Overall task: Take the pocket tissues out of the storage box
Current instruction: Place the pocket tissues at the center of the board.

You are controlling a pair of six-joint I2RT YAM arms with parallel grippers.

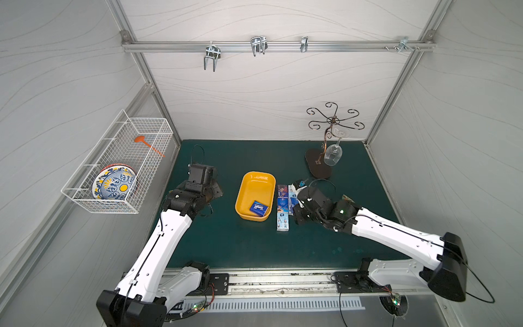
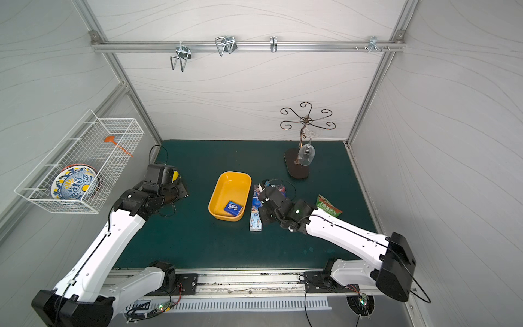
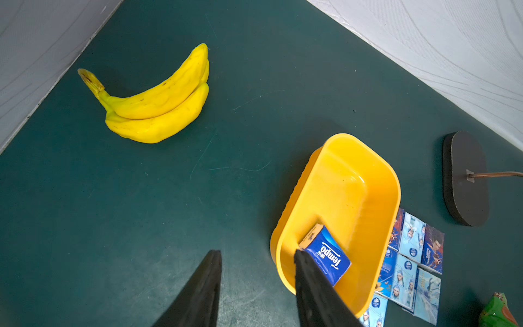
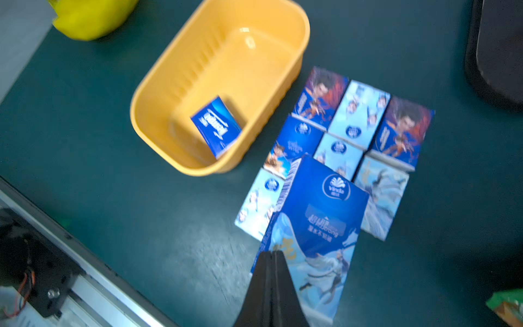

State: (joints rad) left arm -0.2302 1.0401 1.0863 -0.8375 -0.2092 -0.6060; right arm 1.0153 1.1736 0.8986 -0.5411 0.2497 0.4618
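**1 packet in hand, 1 in the box**

The right pincer (image 4: 271, 254) is pinched shut on the near edge of a picture packet (image 4: 319, 215), which hangs clear of the green mat (image 1: 254, 249). This packet's long axis runs straight out from the fingertips, with the logo end pointing away from the pincer.

Beyond it, 7 other packets (image 4: 359, 107) lie flat on the mat just to the right of the yellow box (image 4: 226, 56). Their long axes run roughly parallel to the picture packet's. They sit in rows of 3, 3 and 1, and the picture packet hangs over the short row. Setting it down therefore looks like a short drop with little turning.

A dark blue packet (image 1: 259, 209) lies alone in the box, at the end nearer the robot. It seems to lean on the wall rather than lie flat. Its long axis runs roughly across the box's length.

From the right pincer, it lies to the left, past the rows and the box wall. From the left pincer (image 3: 257, 252), it lies to the right. The left pincer's jaws stand apart with nothing between them, and they point toward that end of the box. Both arms are near it, but the left one is free, so it looks better placed for this last packet.
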